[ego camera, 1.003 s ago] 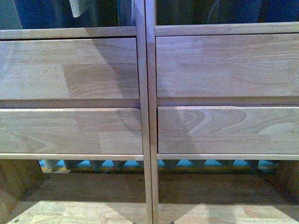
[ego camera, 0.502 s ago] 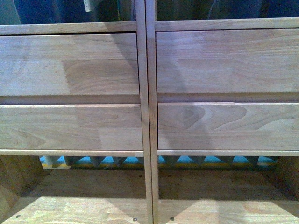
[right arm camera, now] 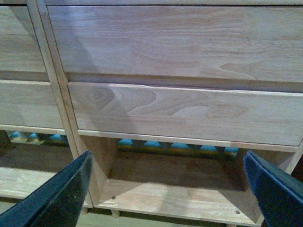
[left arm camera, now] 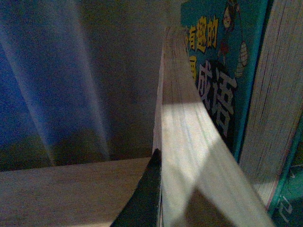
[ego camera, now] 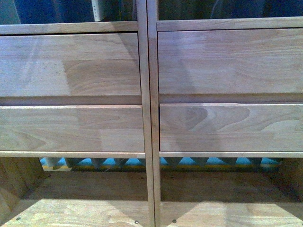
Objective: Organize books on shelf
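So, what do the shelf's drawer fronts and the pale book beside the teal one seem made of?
The drawer fronts look like light natural wood, matt finish: swirling grain and joined strips show. The pale book looks like uncoated paper: fine stacked page edges, curving softly.

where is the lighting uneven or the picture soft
Front view: soft diagonal shadows cross the shelf drawers. Left wrist view: a bright band crosses the book page edges, the rest dim and soft. Right wrist view: fairly even, sharp.

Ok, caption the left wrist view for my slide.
Left gripper finger against a pale book, page edges showing, a teal-covered book next to it, wooden shelf board alongside.
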Available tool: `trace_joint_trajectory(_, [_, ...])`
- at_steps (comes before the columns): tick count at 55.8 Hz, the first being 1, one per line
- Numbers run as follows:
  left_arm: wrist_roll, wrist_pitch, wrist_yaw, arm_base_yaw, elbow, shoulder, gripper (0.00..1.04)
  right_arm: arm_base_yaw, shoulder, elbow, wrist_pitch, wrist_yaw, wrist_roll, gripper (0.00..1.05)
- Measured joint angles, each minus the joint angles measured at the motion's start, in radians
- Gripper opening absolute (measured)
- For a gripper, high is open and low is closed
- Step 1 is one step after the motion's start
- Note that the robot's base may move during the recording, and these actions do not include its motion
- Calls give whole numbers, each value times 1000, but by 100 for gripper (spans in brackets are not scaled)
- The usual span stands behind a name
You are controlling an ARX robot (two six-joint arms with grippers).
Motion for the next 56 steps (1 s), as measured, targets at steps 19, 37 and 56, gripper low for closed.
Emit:
trace_joint_trajectory(19, [16, 0, -3, -6, 1, 0, 70, 0, 0, 0, 0, 0, 0, 98])
trace_joint_trajectory(37, [50, 86, 25, -18, -76, -35, 97, 0, 0, 0, 0, 0, 0, 98])
trace_joint_trajectory(56, [7, 560, 48, -45, -883, -529, 97, 0, 0, 0, 0, 0, 0, 98])
